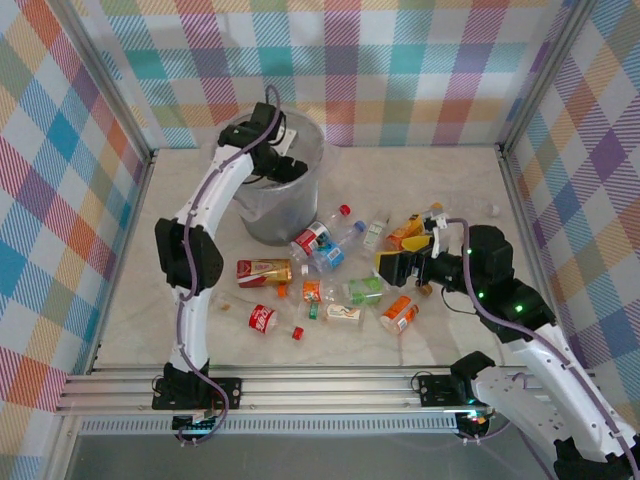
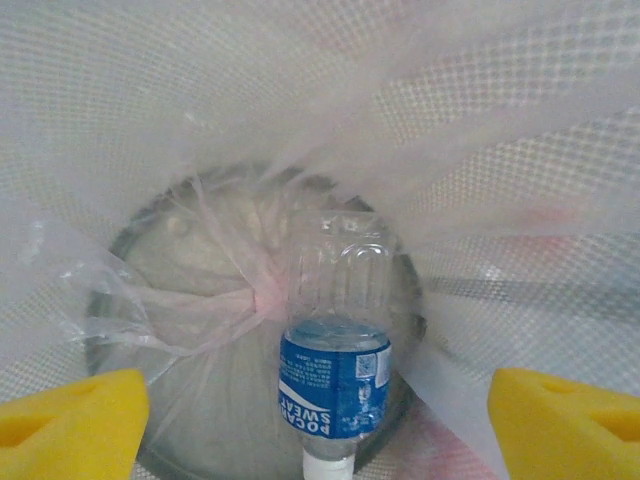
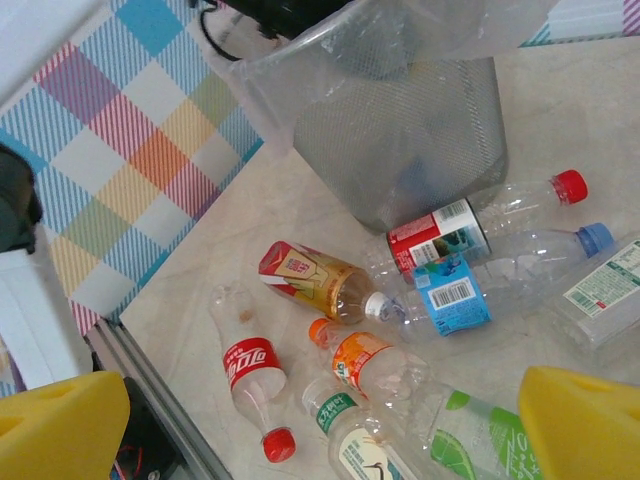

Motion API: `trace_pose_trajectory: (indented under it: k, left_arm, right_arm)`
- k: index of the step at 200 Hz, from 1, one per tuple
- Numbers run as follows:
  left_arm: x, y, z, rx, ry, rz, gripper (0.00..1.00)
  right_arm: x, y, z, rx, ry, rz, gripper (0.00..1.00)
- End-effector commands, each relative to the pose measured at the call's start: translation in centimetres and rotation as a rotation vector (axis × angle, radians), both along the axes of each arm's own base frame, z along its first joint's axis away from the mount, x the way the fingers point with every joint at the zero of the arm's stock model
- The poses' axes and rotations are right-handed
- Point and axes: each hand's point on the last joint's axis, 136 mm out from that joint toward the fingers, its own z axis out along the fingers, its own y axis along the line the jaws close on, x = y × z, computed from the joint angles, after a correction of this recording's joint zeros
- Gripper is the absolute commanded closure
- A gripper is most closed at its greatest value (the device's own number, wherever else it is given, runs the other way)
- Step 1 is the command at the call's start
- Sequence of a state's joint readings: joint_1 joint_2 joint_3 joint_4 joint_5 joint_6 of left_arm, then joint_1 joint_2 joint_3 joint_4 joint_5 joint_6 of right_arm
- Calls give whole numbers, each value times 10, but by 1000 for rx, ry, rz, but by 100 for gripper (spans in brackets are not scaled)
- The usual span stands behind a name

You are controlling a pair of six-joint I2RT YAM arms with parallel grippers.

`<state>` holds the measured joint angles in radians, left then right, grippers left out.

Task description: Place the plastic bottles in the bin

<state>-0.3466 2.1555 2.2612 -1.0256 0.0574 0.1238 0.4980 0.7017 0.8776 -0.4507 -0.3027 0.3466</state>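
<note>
My left gripper (image 1: 277, 158) hangs over the mouth of the bin (image 1: 262, 222), a round grey-white mesh basket with a clear bag liner (image 2: 180, 310). Its yellow fingers (image 2: 75, 420) stand wide apart and open. A blue-labelled plastic bottle (image 2: 335, 365) lies loose inside the bin between them, cap towards the camera, touching neither pad. My right gripper (image 1: 395, 262) (image 3: 320, 440) hovers open above several plastic bottles lying on the table: a red cola-label one (image 3: 250, 370), an orange-label one (image 3: 375, 365), a yellow-and-red tea one (image 3: 315, 280) and a light-blue-label one (image 3: 490, 285).
More bottles lie scattered from the bin's foot (image 3: 400, 150) to the table's middle (image 1: 340, 290). An aluminium rail (image 1: 320, 385) runs along the near edge. Plaid walls (image 1: 60, 200) and metal posts close in the table. A small white cap (image 1: 493, 210) lies at the far right.
</note>
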Motion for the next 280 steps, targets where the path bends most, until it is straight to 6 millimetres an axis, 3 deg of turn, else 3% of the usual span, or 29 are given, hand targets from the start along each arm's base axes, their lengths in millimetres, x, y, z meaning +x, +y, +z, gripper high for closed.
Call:
trace_pose_trajectory:
  k: [1,49,82,119,150,169,202,249,280]
  left_arm:
    - [-9,2,55,-45,-102,45,11]
    - [-29,5,122,-160,-234,72,2]
    - [-55,5,152,-235,-282,44,0]
    - [-104,-10,178,-375,-298,-81,0]
    - [-160,-27,193,-537,-293,-225,0]
    - [-191,-34,189,-609,-259,-274,0]
    - [-229,-41,174,-658,-215,-306,0]
    - [-258,-52,145,-676,-123,-295,0]
    - [-271,-63,128,-666,-77,-311,0]
  right_arm:
    - [5,-3,13,13,-10,-39,0]
    - [14,-5,4,-9,20,-76,0]
    - [22,-7,-6,-28,83,-122,0]
    - [44,-23,-33,-151,192,-260,0]
    - [66,-48,-57,-260,308,-400,0]
    - [79,-57,-67,-264,373,-421,0]
    - [104,-94,-84,-295,466,-511,0]
    - [118,-146,-95,-372,598,-733,0]
    - [116,-163,-93,-462,674,-811,0]
